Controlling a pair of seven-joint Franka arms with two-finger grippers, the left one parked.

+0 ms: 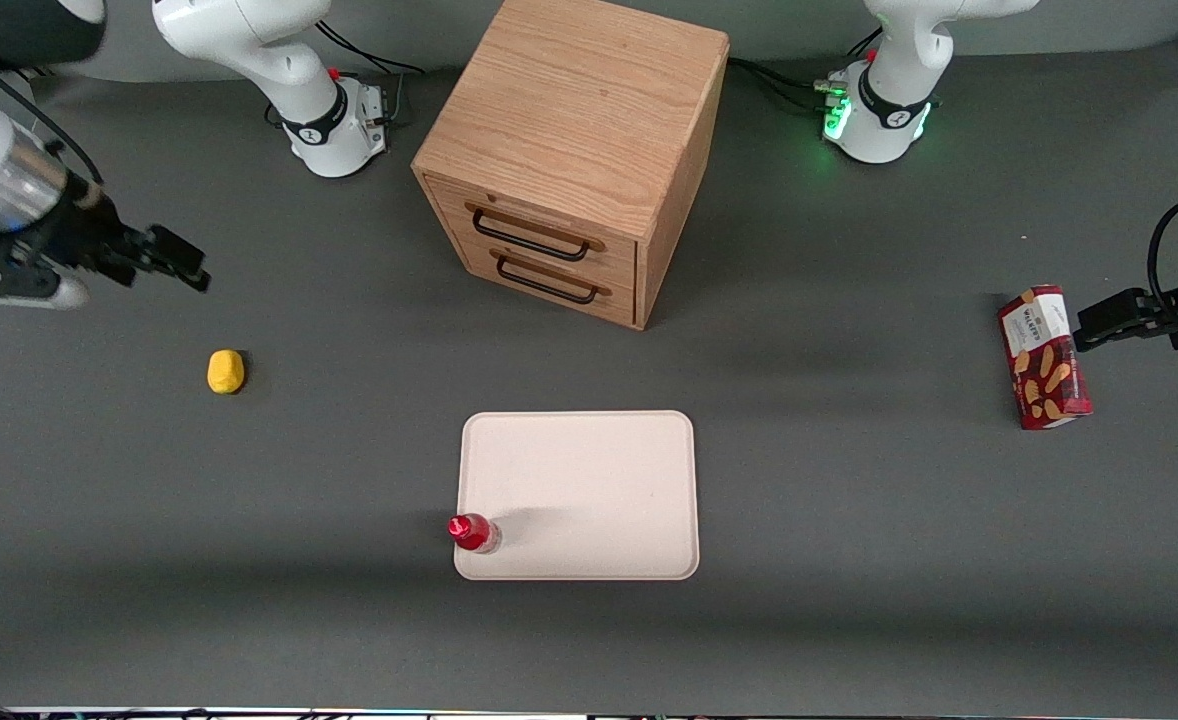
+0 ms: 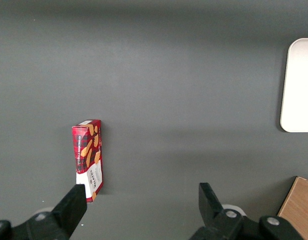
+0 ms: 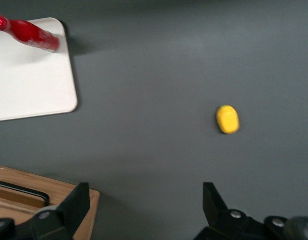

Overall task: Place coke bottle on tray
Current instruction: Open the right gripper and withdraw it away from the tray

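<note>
The coke bottle (image 1: 473, 532), tiny with a red cap and red label, stands upright on the pale cream-pink tray (image 1: 589, 480), at the tray's corner nearest the front camera on the working arm's side. It also shows in the right wrist view (image 3: 30, 33) on the tray (image 3: 29, 85). My right gripper (image 1: 174, 262) is open and empty, raised above the table toward the working arm's end, well away from the tray. In the right wrist view its fingers (image 3: 76, 204) stand wide apart with nothing between them.
A yellow lump (image 1: 226, 371) lies on the table near my gripper, also in the right wrist view (image 3: 227, 119). A wooden two-drawer cabinet (image 1: 574, 150) stands farther from the front camera than the tray. A red biscuit box (image 1: 1044, 357) lies toward the parked arm's end.
</note>
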